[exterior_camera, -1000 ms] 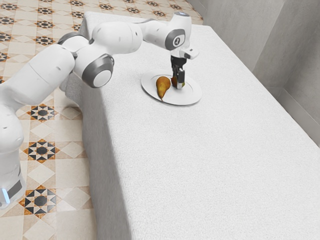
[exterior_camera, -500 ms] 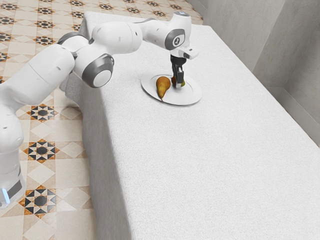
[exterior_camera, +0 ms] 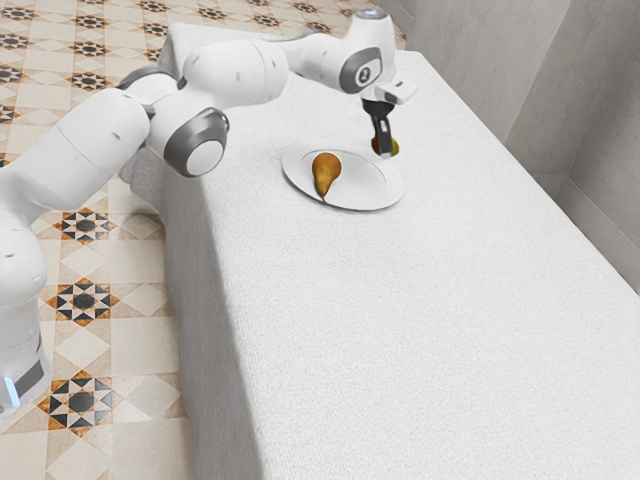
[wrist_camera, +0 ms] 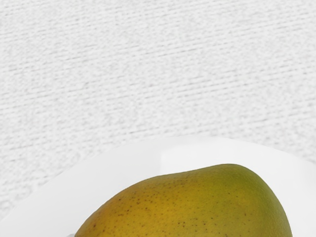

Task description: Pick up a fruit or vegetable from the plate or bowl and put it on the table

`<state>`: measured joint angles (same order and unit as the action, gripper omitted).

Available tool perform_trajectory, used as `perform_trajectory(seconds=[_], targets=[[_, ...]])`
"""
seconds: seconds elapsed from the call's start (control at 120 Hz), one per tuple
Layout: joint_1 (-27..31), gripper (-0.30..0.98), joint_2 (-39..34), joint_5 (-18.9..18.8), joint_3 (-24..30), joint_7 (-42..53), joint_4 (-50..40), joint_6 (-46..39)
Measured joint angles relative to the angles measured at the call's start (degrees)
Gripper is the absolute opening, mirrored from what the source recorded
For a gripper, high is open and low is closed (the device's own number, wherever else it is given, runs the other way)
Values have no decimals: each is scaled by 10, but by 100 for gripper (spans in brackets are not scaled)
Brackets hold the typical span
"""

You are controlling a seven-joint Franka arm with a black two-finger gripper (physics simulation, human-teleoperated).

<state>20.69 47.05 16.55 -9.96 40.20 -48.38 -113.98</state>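
My gripper (exterior_camera: 384, 145) is raised over the far right rim of the white plate (exterior_camera: 365, 195) in the exterior view, shut on a yellow-green mango-like fruit (exterior_camera: 393, 148) that hangs clear of the plate, partly hidden behind the near finger. A brown pear (exterior_camera: 326, 172) lies on the plate's left half in that view. In the wrist view the held fruit (wrist_camera: 197, 207) looms large at the lower edge, with the plate (wrist_camera: 118, 163) beyond it.
The white cloth-covered table (exterior_camera: 420, 330) stretches from the plate toward the exterior view's lower right. A grey wall (exterior_camera: 560, 90) runs along the exterior view's right side.
My gripper has risen and moved toward the exterior view's right, lifting the yellow-green fruit off the plate. The pear and the plate have stayed where they were.
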Motion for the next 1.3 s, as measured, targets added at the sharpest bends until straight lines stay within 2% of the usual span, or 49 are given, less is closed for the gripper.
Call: perform_trajectory(seconds=[0.333, 0.617, 0.892, 1.125, 1.183, 1.3], targets=[[-47, 32, -3, 0, 20, -4, 9, -29], [-104, 32, -13, -11, 20, -14, 9, 64], [-139, 31, -12, -69, 20, -16, 6, 174], [-173, 32, -42, -85, 20, -15, 9, 213], [-177, 46, -43, -85, 19, -15, 9, 219], [-181, 58, -44, -83, 19, -16, 9, 226]])
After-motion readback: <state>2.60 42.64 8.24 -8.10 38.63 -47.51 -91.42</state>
